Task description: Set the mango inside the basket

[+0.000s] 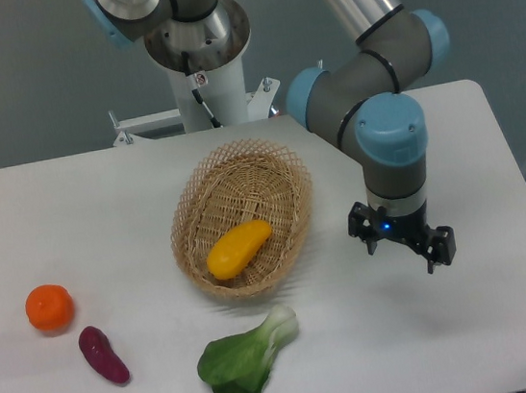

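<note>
The yellow-orange mango (238, 247) lies inside the tan wicker basket (207, 195), near its front end. My gripper (405, 249) hangs over the white table to the right of the basket, well apart from its rim. Its dark fingers are spread open and nothing is between them.
A round orange fruit (49, 307) and a purple eggplant-like vegetable (102, 354) lie at the left of the table. A green bok choy (248, 356) sits just in front of the basket. The arm's base (196, 40) stands behind the table's far edge.
</note>
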Tool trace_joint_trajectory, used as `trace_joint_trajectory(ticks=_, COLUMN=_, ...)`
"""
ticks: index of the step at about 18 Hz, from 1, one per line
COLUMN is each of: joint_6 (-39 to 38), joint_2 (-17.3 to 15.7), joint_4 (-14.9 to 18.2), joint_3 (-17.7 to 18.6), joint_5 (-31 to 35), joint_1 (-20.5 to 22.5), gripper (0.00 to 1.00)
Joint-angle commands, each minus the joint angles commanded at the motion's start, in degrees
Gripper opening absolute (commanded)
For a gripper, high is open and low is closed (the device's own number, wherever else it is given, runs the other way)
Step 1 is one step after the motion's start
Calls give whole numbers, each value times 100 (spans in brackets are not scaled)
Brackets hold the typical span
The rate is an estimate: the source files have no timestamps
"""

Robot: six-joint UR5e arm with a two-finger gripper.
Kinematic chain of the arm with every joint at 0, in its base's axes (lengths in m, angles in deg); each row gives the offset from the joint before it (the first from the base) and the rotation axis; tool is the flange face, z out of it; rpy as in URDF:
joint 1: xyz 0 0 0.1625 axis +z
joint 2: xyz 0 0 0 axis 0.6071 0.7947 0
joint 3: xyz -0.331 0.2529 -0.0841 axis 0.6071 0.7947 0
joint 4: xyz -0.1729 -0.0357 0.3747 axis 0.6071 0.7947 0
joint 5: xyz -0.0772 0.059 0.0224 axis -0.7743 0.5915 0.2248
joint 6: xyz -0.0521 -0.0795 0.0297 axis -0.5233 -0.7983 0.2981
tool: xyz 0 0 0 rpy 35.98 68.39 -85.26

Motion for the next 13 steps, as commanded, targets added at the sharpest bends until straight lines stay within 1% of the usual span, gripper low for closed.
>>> trace_joint_trajectory(ticks=1, joint_6=0, joint_2=53, joint_4=36, joint_3=-70, joint_5=9, joint_1=0, gripper=100)
trace_joint_trajectory(ticks=3, joint_6=44, joint_2=97, joint_4=36, joint_3=-97, joint_5=26, joint_1=0, gripper=100)
trace_joint_trajectory(ticks=6, joint_6=167, joint_2=97, joint_4=27, joint_3=-54, joint_5=35, joint_1=-9, gripper=100)
trace_joint_trajectory(ticks=13, joint_6=176, joint_2=97, joint_4=36, joint_3=-18, joint_5=35, joint_1=-9, gripper=100)
